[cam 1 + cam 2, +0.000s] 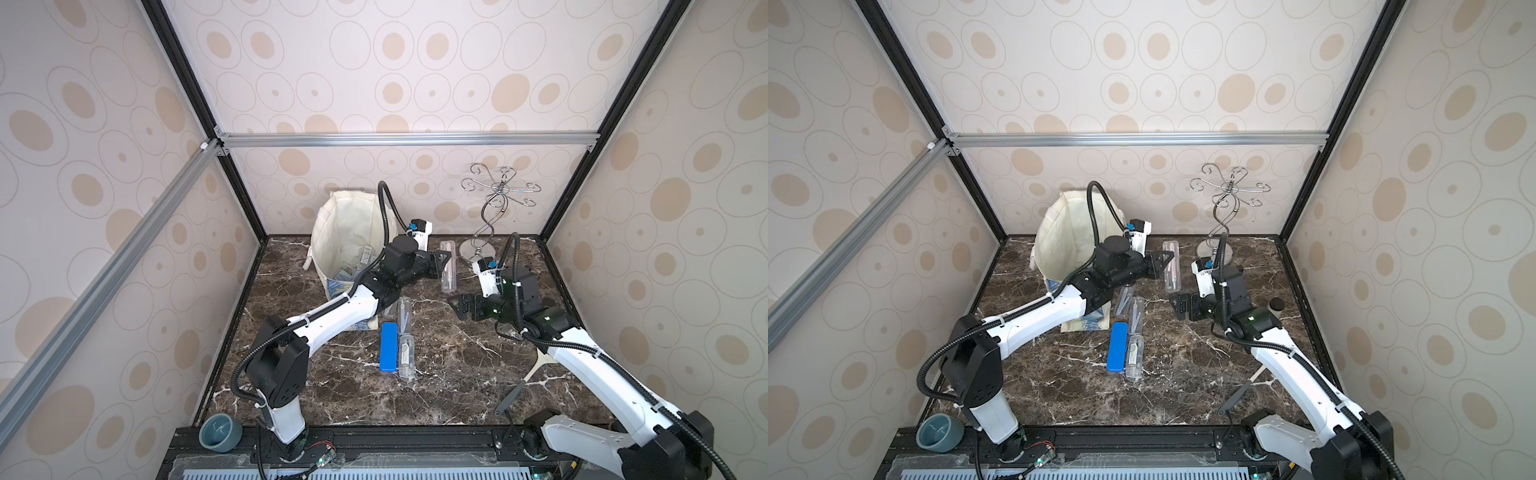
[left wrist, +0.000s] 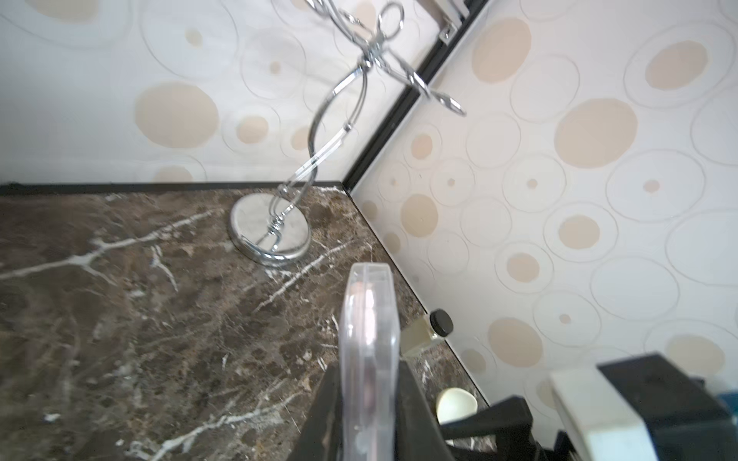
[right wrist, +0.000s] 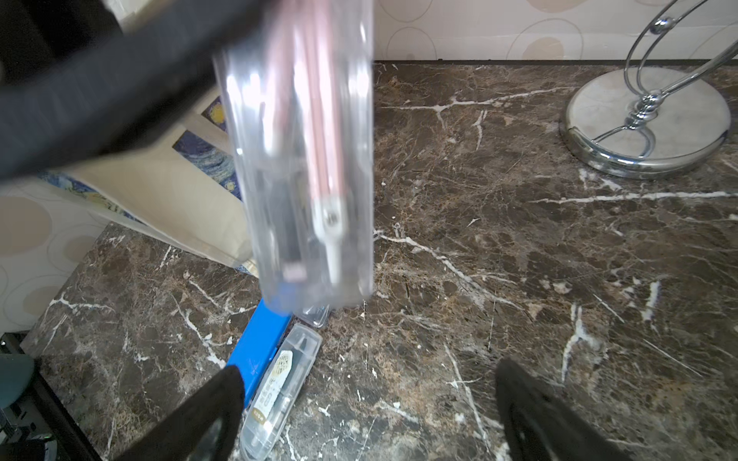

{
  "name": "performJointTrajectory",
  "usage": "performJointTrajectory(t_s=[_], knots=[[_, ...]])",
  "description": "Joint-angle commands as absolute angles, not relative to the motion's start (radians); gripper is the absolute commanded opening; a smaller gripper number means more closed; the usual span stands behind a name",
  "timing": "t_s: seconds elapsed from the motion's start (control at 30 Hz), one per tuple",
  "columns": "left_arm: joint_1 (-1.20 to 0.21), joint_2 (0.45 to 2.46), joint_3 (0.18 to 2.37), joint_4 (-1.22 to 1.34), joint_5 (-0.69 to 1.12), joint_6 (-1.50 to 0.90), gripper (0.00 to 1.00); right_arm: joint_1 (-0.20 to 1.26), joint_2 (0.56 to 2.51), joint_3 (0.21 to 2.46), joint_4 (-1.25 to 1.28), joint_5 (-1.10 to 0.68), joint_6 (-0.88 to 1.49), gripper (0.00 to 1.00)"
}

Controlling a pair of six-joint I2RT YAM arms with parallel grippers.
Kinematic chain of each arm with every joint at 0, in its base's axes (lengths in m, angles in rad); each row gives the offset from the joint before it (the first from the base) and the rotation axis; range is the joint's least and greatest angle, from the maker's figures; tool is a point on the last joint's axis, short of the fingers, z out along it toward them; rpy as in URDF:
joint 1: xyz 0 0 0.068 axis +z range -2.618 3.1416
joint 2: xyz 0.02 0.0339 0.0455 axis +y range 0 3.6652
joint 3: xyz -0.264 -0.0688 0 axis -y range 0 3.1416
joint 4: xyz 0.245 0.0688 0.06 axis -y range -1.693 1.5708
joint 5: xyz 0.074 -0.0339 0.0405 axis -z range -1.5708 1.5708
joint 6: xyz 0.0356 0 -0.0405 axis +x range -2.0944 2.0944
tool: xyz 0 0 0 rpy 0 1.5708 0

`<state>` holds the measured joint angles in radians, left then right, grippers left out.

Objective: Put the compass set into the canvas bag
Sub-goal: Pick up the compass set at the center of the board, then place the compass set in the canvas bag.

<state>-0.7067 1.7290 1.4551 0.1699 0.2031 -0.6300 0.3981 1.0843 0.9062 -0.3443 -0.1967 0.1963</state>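
Observation:
The compass set (image 1: 448,266) (image 1: 1171,266) is a clear plastic case with a pink compass inside. My left gripper (image 1: 441,261) (image 1: 1159,262) is shut on it and holds it above the marble table, just right of the canvas bag (image 1: 345,237) (image 1: 1067,237). The left wrist view shows the case (image 2: 369,331) edge-on between the left gripper's (image 2: 369,387) black fingers. The bag stands open at the back left, and its starry print (image 3: 207,159) shows in the right wrist view. My right gripper (image 1: 457,305) (image 1: 1180,306) (image 3: 371,403) is open, with nothing in it, below the case (image 3: 307,167).
A blue case (image 1: 390,347) and clear cases (image 1: 406,357) lie mid-table beside the left forearm. A chrome wire stand (image 1: 490,216) rises at the back right. A small black-capped bottle (image 2: 431,331) sits by the right wall. A spatula (image 1: 523,382) and a teal bowl (image 1: 220,432) sit near the front.

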Motion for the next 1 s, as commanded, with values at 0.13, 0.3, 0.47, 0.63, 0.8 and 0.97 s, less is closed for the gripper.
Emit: performJointTrajectory(t_s=[0.13, 0.3, 0.47, 0.63, 0.8, 0.97], knots=[[-0.617, 1.583, 1.581, 0.041, 0.052, -0.466, 0.18, 0.398, 1.032, 0.84, -0.327, -0.266, 0.142, 1.0], [-0.569, 1.505, 1.615, 0.013, -0.045, -0.378, 0.18, 0.397, 1.078, 0.84, -0.325, -0.254, 0.145, 1.0], [-0.531, 1.469, 1.65, -0.09, -0.188, -0.297, 0.2, 0.399, 1.127, 0.849, -0.315, -0.279, 0.155, 1.0], [-0.492, 1.471, 1.625, -0.199, -0.265, -0.283, 0.21, 0.398, 1.168, 0.857, -0.313, -0.279, 0.169, 1.0], [-0.46, 1.528, 1.565, -0.255, -0.255, -0.294, 0.2, 0.401, 1.226, 0.88, -0.33, -0.285, 0.186, 1.0], [-0.447, 1.613, 1.536, -0.291, -0.252, -0.278, 0.2, 0.425, 1.281, 0.885, -0.336, -0.276, 0.199, 1.0]])
